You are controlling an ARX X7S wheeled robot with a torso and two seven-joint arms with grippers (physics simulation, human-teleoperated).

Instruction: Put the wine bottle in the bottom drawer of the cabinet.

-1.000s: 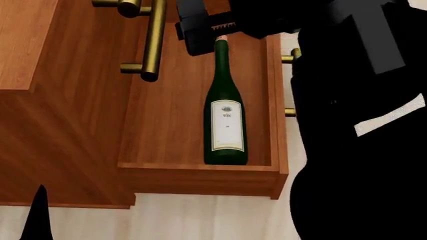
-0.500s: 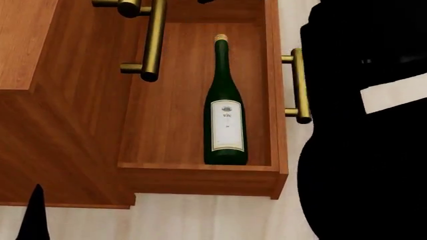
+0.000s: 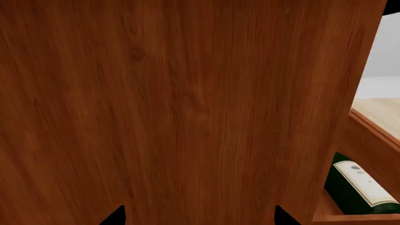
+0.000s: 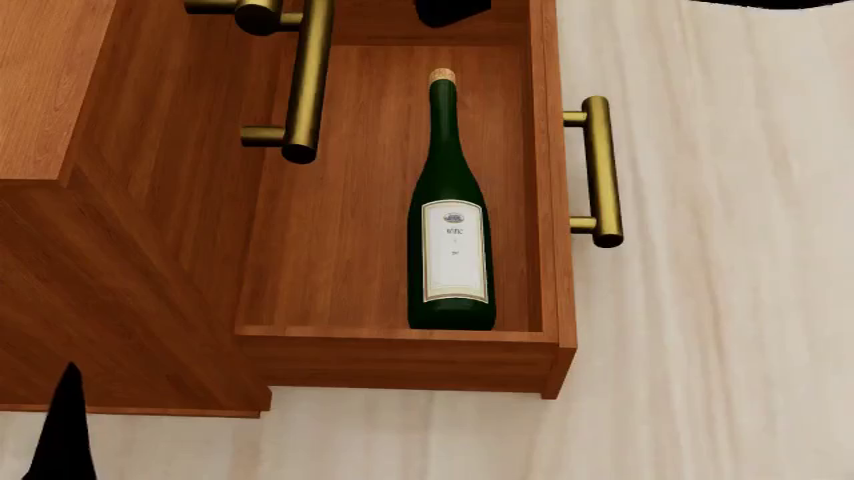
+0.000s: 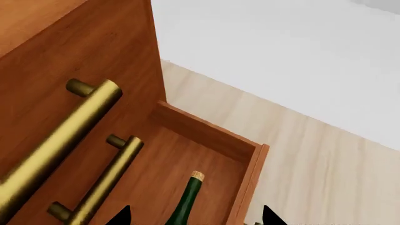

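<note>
Fingertips (image 5: 122, 216) of the right gripper (image 5: 194, 219) stand spread and empty above the wine bottle (image 4: 450, 220), which lies in the open bottom drawer (image 4: 400, 345).

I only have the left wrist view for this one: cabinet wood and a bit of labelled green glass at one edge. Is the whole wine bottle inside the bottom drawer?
Observer: Yes. In the head view the wine bottle lies flat inside the bottom drawer, with its cork end toward the drawer's far side wall.
Operator: Is the right gripper holding it?
Observer: No. The right wrist view shows the right gripper open and clear of the bottle, gripping nothing.
Operator: Is the drawer shut?
Observer: No, it is pulled out, and nothing is on its brass handle.
</note>
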